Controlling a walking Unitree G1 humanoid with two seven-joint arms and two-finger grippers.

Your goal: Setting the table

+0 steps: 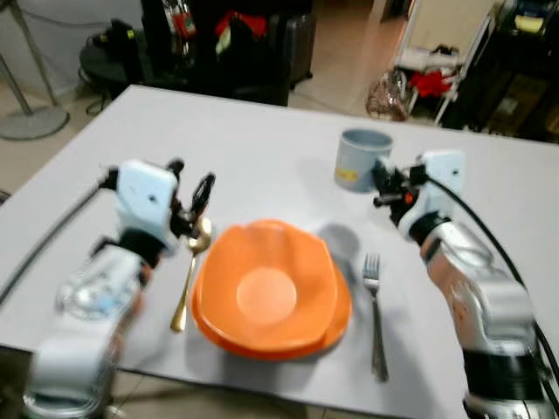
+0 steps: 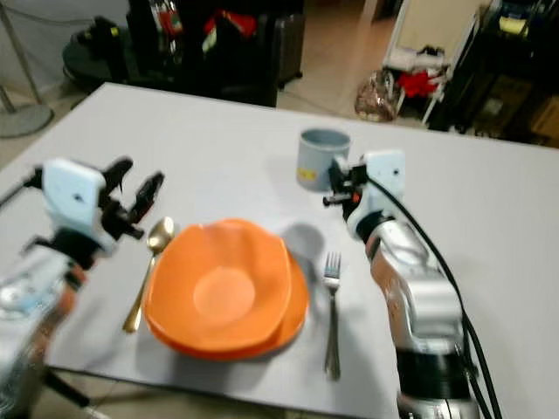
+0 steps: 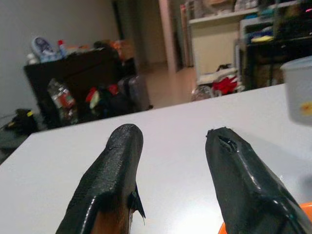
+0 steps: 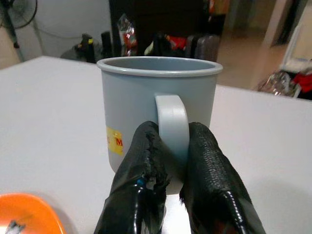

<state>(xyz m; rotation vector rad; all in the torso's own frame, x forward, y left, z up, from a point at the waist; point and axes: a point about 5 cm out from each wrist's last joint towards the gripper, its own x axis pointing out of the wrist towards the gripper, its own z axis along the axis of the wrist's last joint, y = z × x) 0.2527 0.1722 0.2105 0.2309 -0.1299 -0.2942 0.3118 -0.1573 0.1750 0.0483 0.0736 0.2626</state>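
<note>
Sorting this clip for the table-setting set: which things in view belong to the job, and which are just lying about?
Part of the job:
- orange plate with orange bowl on it
- gold spoon to its left
- fork to its right
- grey mug, handle pinched by the right pincer
- left pincer, open, above the table

Lying about:
- suitcase and clutter on the floor beyond the table

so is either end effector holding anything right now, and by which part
The right end effector grips the grey cylindrical mug by its handle, one finger on each side. The left end effector is open above the table, holding nothing.
</note>
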